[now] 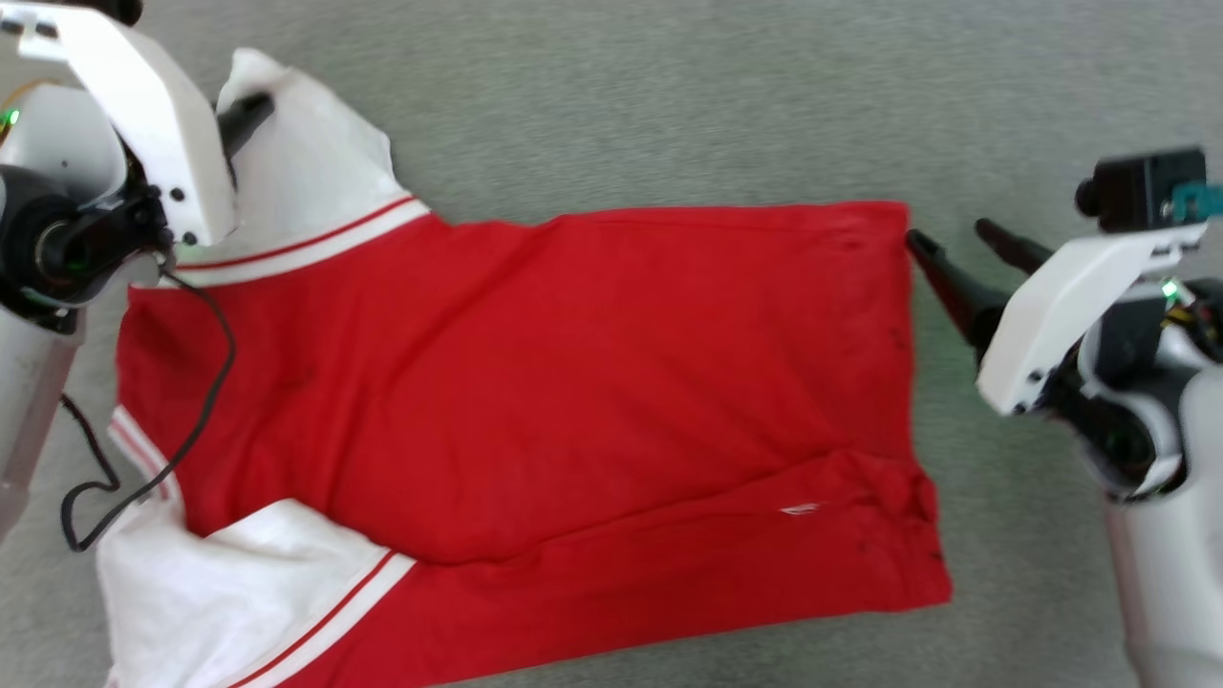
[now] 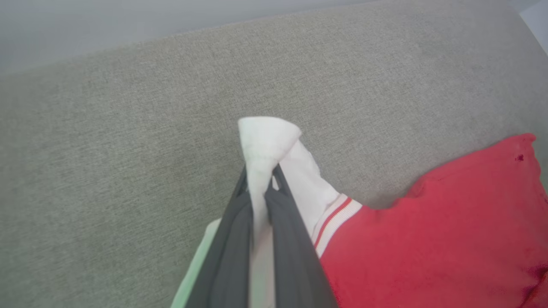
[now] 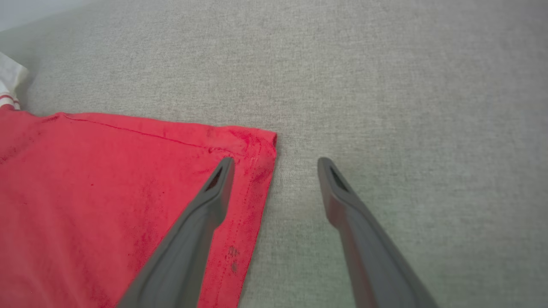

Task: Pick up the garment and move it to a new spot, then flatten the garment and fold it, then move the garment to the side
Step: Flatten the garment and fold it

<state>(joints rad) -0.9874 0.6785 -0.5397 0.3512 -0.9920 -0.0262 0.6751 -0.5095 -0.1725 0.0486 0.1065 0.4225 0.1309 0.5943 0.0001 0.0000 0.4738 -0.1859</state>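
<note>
The garment point(image 1: 535, 382) is a red T-shirt with white sleeves and red-white stripe trim, spread across the grey fabric surface with its hem to the right. My left gripper point(image 2: 260, 171) is shut on the end of the far white sleeve point(image 2: 267, 141), which sticks up between the fingers; in the head view this gripper point(image 1: 250, 110) sits at the upper left. My right gripper point(image 3: 276, 164) stands open at the hem's far corner point(image 3: 257, 145), one finger over the red cloth, the other over bare surface. It shows at the right in the head view point(image 1: 946, 244).
A grey woven surface point(image 1: 669, 105) lies under and around the garment. A black cable point(image 1: 143, 468) hangs from my left arm over the shirt's left side. The near white sleeve point(image 1: 229, 592) lies at the lower left.
</note>
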